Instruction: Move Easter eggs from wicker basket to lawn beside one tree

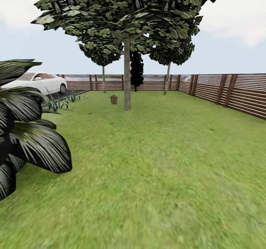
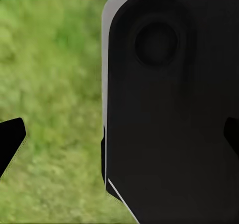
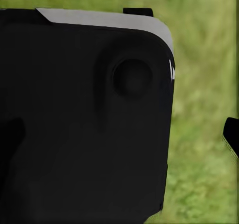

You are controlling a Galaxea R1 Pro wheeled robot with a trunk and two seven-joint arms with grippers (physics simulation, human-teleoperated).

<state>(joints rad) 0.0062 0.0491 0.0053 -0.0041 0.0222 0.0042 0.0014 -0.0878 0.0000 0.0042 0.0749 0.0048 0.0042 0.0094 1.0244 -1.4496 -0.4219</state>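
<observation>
Far ahead in the head view, the small brown wicker basket [image 1: 113,99] stands on the lawn [image 1: 155,168], just left of the tree [image 1: 127,75] with the thick pale trunk. The Easter eggs are hidden at this distance. In the left wrist view my left gripper [image 2: 119,139] is open, its dark fingertips [image 2: 11,143] far apart, with grass and a black body panel [image 2: 169,109] behind. In the right wrist view my right gripper [image 3: 119,139] is open too, one fingertip [image 3: 232,137] against the grass. Neither holds anything.
A large dark-leaved plant [image 1: 29,138] crowds the near left. A wooden slat fence [image 1: 229,92] runs along the right and back. Two thin-trunked trees [image 1: 103,77] and a dark conifer [image 1: 136,70] stand by the back fence. A white car [image 1: 40,82] is parked far left.
</observation>
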